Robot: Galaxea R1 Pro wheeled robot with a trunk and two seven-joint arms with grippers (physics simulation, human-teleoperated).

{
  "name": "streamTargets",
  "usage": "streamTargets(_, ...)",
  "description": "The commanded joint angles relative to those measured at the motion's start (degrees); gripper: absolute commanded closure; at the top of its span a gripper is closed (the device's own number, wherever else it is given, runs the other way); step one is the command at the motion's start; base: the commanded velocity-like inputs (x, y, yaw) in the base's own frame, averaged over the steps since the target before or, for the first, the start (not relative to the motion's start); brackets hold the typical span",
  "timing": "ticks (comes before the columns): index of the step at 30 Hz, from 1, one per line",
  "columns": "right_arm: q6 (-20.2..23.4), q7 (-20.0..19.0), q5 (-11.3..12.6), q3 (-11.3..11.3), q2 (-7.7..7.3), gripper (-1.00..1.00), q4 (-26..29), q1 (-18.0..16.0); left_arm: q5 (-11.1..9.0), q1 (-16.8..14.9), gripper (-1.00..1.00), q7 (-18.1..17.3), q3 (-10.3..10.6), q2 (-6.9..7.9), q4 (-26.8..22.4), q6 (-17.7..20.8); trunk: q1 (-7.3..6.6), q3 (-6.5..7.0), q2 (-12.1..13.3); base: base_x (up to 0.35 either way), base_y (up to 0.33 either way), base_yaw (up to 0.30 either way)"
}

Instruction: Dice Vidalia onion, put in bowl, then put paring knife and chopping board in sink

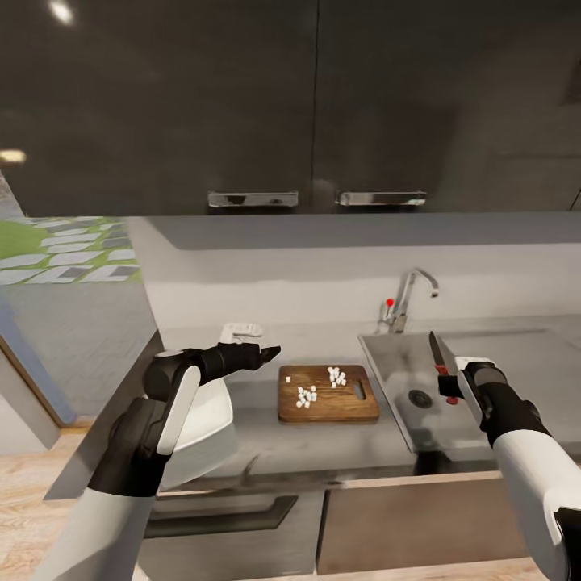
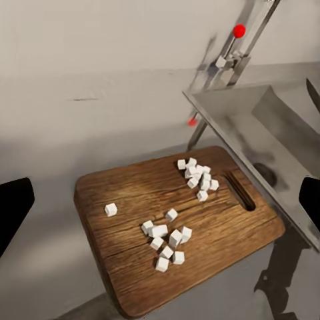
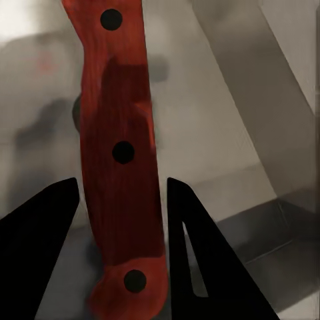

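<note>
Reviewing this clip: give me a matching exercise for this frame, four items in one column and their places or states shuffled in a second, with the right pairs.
Items:
1. paring knife
2. diced onion
3. bowl
4. left gripper

Places or states:
A. lying on the chopping board
B. open, holding nothing
C. held blade-up over the sink by the right gripper
D. on the countertop, under the left arm

Pairs: 1-C, 2-A, 3-D, 4-B

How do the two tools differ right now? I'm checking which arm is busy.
The right tool is shut on the knife, blade up, over the sink; the left tool is open and holds nothing. The left one hangs beside the board, by the bowl. Both have dark fingers.
</note>
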State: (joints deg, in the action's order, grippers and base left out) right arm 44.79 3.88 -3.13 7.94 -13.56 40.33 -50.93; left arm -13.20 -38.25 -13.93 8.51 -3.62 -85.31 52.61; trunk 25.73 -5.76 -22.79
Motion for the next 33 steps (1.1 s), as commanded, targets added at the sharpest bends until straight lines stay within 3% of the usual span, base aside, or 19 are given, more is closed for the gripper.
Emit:
streamTargets(1,0.28,-0.09,-0.31,0.04,0.01,1.00,0.05,-0.04,0.11,-0.07,-1.00,-0.22,-0.06,-0.04,-0.03,0.27,0.05,-0.13,-0.13,0.144,-0.165,0.000)
streamTargets(20,0.17,0.80,-0.24,0.16,0.79,1.00,-8.24,-0.04,0.11,-0.07,-1.00,-0.22,-0.33,-0.03,-0.03,0.26,0.05,-0.13,-0.13,0.084,-0.073,0.000)
streamTargets(28,0.01,0.94,-0.24,0.15,2.02,1.00,-10.06,-0.04,0.11,-0.07,-1.00,-0.22,-0.51,-0.06,-0.03,0.29,0.05,-0.13,-0.13,0.000,-0.001,0.000)
streamTargets(33,0.03,0.95,-0.21,0.03,3.32,1.00,-10.24,-0.04,0.11,-0.07,-1.00,-0.22,-0.52,-0.07,-0.03,0.25,0.05,-0.13,-0.13,0.084,-0.218,0.000)
